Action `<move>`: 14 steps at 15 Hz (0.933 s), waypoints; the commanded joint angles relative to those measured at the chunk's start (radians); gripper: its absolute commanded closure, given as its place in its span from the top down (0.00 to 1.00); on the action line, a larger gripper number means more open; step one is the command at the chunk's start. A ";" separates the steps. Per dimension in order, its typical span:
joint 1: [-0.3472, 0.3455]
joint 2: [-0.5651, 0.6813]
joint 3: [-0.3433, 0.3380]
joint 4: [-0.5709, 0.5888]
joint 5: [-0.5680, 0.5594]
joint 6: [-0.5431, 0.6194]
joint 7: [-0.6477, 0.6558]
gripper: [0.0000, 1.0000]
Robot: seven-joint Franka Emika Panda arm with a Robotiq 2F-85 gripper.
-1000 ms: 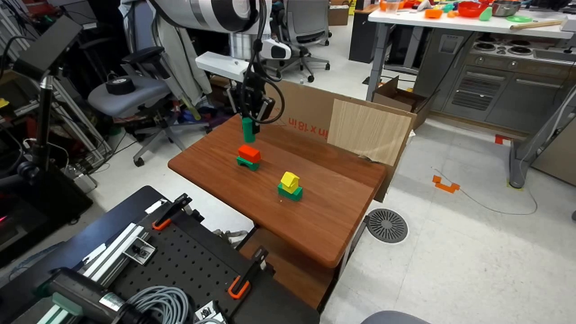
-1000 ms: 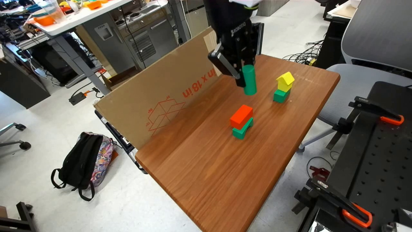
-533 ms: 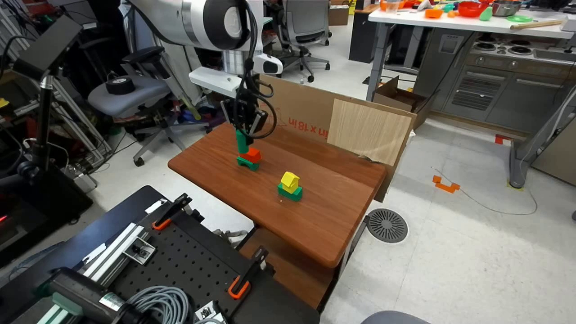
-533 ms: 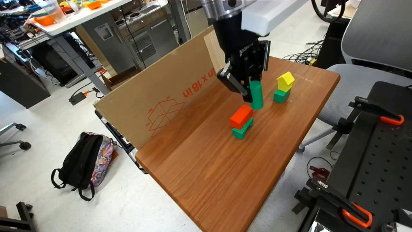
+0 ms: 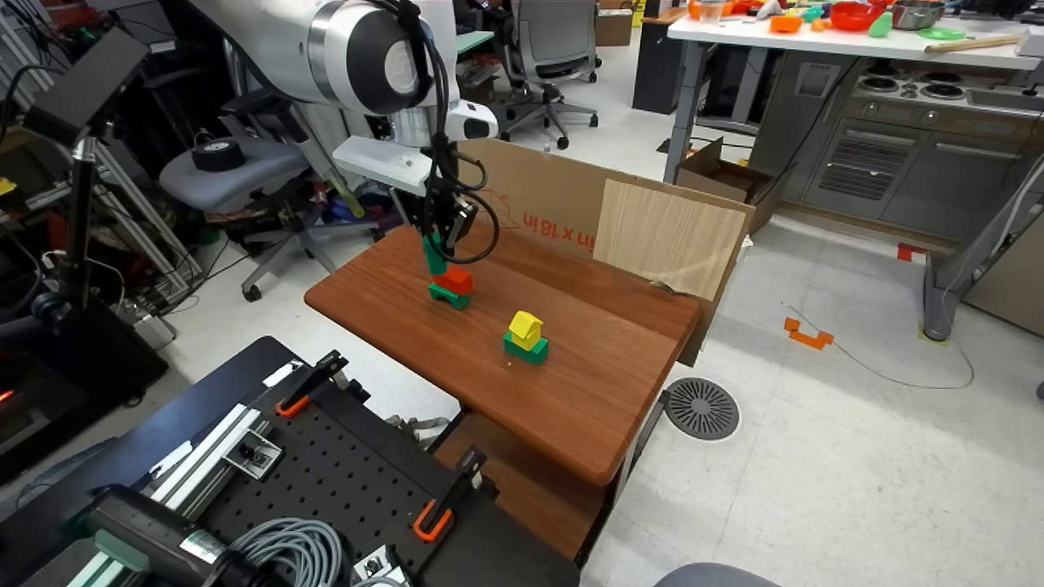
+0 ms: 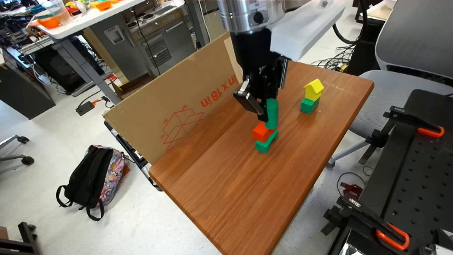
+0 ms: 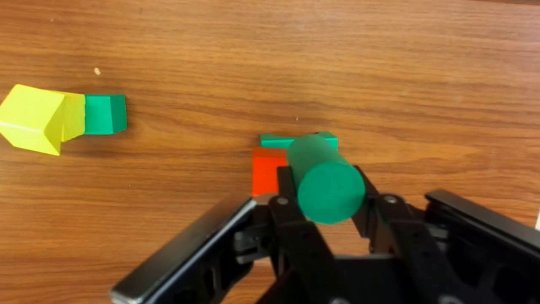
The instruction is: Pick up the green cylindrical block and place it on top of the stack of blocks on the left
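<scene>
The green cylindrical block (image 7: 331,192) is upright between my fingers, and my gripper (image 7: 325,182) is shut on it. It also shows in both exterior views (image 5: 435,256) (image 6: 272,114). The stack is a red-orange block (image 6: 261,132) lying on a green arch block (image 6: 266,144). It also shows in an exterior view (image 5: 458,282) and in the wrist view (image 7: 265,171). The cylinder's lower end overlaps the red-orange block in all views and hides part of it. In the wrist view it lies over the block's right side. I cannot tell whether they touch.
A yellow house-shaped block (image 6: 314,90) stands on a green block (image 6: 309,105) on the same wooden table (image 6: 226,198). A cardboard panel (image 6: 170,102) rises along one table edge. A black perforated bench with clamps (image 5: 342,456) stands near another edge.
My gripper has come down with the green cylinder. In the last half second it has shifted sideways over the red-orange block. The stack and the yellow and green pair have not moved.
</scene>
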 commanded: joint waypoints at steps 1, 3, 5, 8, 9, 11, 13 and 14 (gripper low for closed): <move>-0.008 -0.048 0.010 -0.065 0.013 0.055 -0.037 0.09; -0.007 -0.053 0.008 -0.075 0.008 0.065 -0.041 0.09; -0.004 -0.059 0.007 -0.079 0.003 0.071 -0.042 0.09; 0.000 -0.064 0.004 -0.078 -0.006 0.085 -0.035 0.09; 0.002 -0.063 0.002 -0.075 -0.010 0.085 -0.030 0.09; 0.006 -0.047 -0.005 -0.058 -0.020 0.082 -0.013 0.09; 0.007 -0.033 -0.011 -0.044 -0.027 0.088 -0.001 0.09; 0.008 -0.025 -0.014 -0.035 -0.030 0.089 0.005 0.09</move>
